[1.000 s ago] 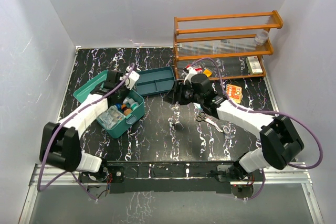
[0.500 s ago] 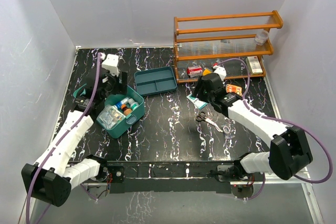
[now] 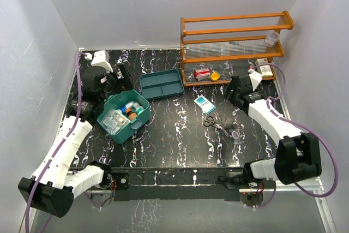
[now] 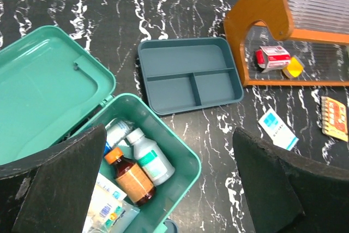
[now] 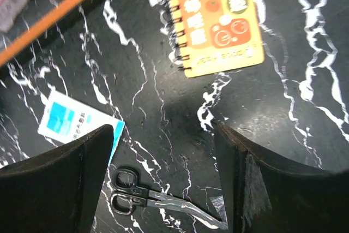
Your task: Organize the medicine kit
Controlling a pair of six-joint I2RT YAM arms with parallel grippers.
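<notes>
The medicine kit point(image 3: 132, 129) sits left of centre in the top view. Its lid is thrown back toward the upper left, and a brown bottle point(image 4: 131, 175) and a white bottle point(image 4: 150, 154) lie inside. The left gripper point(image 3: 121, 75) hangs just above and left of it, over the lid, jaws spread wide and holding nothing. A divided tray point(image 3: 161, 84) lies empty just to the upper right of the kit, near the foot of the orange rack point(image 3: 234, 42), whose bottom shelf carries a red-and-white box point(image 3: 202, 73) and a yellow piece point(image 3: 215, 75). At centre right of the black marbled table point(image 3: 174, 151), a blue-and-white packet point(image 3: 205, 105) and scissors point(image 3: 218, 125) lie loose. The right gripper point(image 3: 235, 88) hovers to their right, released, above an orange notebook point(image 5: 215, 17).
</notes>
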